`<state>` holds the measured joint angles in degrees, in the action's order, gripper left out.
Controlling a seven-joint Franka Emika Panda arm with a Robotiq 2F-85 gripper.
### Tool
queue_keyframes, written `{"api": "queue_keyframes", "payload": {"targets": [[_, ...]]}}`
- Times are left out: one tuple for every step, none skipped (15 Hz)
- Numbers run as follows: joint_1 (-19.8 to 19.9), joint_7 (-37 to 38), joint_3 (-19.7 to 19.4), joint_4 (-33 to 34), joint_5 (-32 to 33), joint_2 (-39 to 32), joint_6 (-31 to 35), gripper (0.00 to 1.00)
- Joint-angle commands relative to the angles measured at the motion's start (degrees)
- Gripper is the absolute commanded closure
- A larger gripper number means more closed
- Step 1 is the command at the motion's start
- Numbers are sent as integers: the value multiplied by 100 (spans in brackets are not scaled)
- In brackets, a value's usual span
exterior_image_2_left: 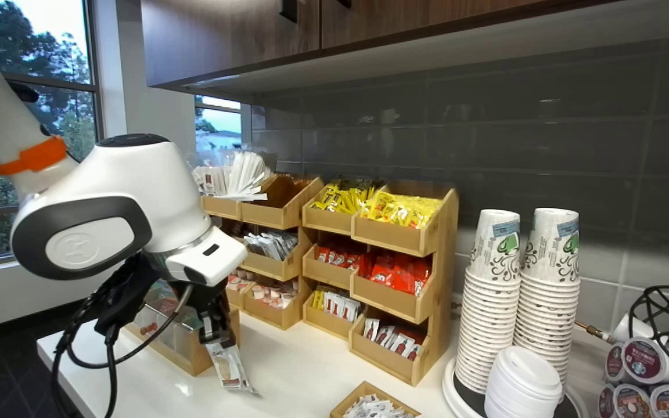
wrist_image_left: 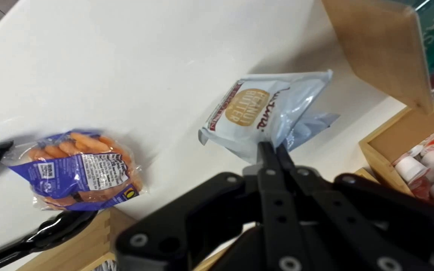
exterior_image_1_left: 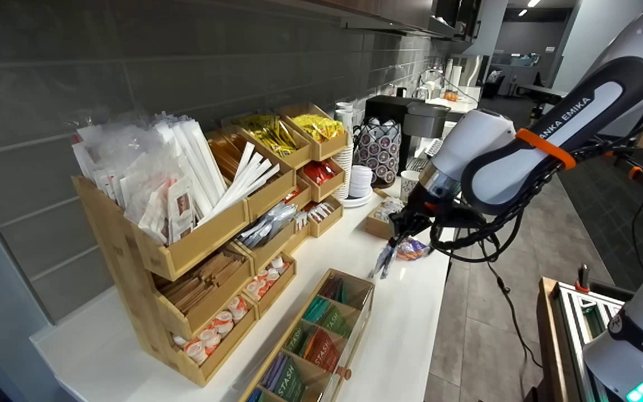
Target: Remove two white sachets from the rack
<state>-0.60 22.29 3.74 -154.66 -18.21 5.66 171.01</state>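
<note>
The rack [exterior_image_1_left: 110, 262] is the tiered light-wood stand against the wall, also in an exterior view [exterior_image_2_left: 443, 273]. My gripper [wrist_image_left: 271, 146] is shut on white sachets with red and tan print. The front white sachet [wrist_image_left: 251, 107] shows its peanut butter label, and a second silvery-white sachet [wrist_image_left: 310, 127] shows partly behind it. They hang from the fingertips over the counter, in front of the rack and apart from it, also in both exterior views [exterior_image_1_left: 384, 261] [exterior_image_2_left: 230, 366]. Whether they touch the counter cannot be told. Similar silvery packets [exterior_image_1_left: 270, 223] lie in a middle-tier compartment.
A wooden box of tea packets [exterior_image_2_left: 198, 357] stands beside the held sachets. A bag of carrots [wrist_image_left: 89, 171] lies on the counter [wrist_image_left: 100, 75]. A small wooden tray [exterior_image_1_left: 376, 228] of packets, stacked cups [exterior_image_2_left: 488, 325] and a coffee machine [exterior_image_1_left: 391, 106] stand further along.
</note>
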Motion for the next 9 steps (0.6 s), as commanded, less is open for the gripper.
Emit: {"api": "queue_keyframes", "payload": {"targets": [[12, 43, -59, -32, 75, -170, 161, 86], [61, 179, -62, -41, 132, -219, 193, 73], [82, 244, -73, -47, 166, -240, 211, 66], [111, 285, -84, -49, 222, -272, 238, 59], [179, 362, -46, -47, 291, -288, 243, 52], [203, 410, -52, -43, 349, -305, 239, 43], [235, 470, -48, -41, 428, -310, 230, 36], [256, 515, -47, -40, 475, -303, 217, 28], [269, 539, -48, -37, 504, -291, 198, 21]]}}
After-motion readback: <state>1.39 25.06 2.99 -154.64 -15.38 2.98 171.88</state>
